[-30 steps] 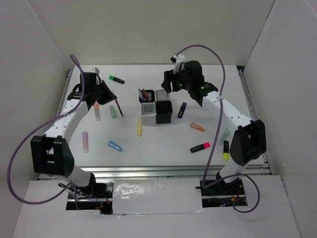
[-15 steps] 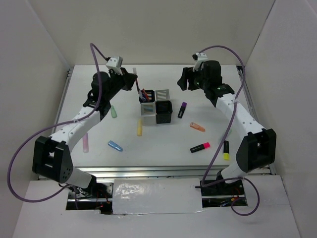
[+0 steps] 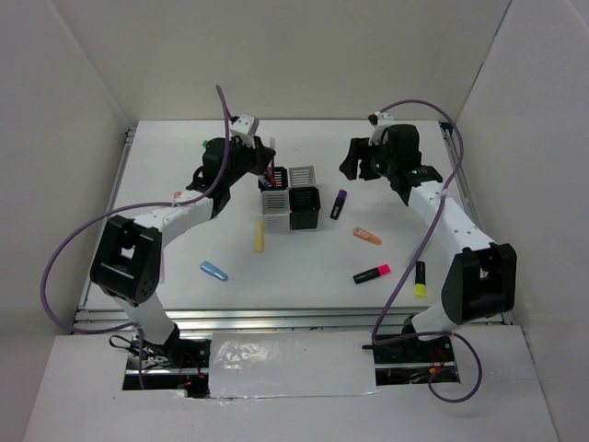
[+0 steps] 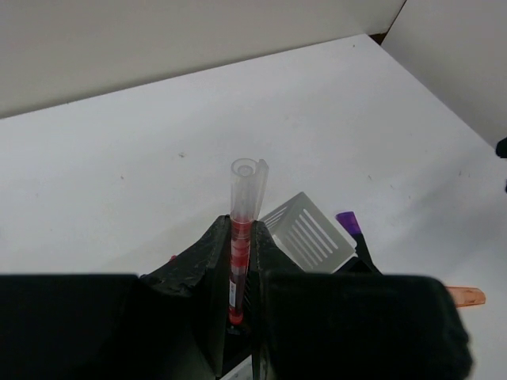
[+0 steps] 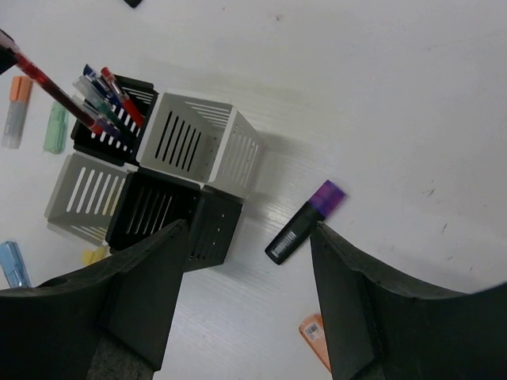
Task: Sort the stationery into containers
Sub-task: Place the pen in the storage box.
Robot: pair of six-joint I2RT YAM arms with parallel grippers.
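Note:
The containers [image 3: 291, 197] are a 2x2 block of black and silver-white slotted cups at mid-table. My left gripper [image 3: 265, 168] is shut on a thin red pen [image 4: 240, 237], held upright over the back-left black cup [image 5: 111, 119], which holds several pens. The red pen also shows in the right wrist view [image 5: 55, 91]. My right gripper [image 3: 362, 168] is open and empty, above the table right of the cups. A black highlighter with a purple end [image 5: 305, 222] lies below and between its fingers [image 5: 150, 301], beside the front black cup [image 5: 170, 214].
Loose on the table: an orange marker [image 3: 367, 236], a pink-ended highlighter [image 3: 372, 273], a yellow-ended highlighter [image 3: 420, 278], a yellow marker [image 3: 259, 237], a blue marker [image 3: 213, 271]. Pastel orange [image 5: 16, 111] and green [image 5: 55, 127] markers lie left of the cups. White walls stand all round.
My left arm has swung right from the table's left side to the cups, carrying the red pen. My right gripper has drawn back to the right, away from the cups.

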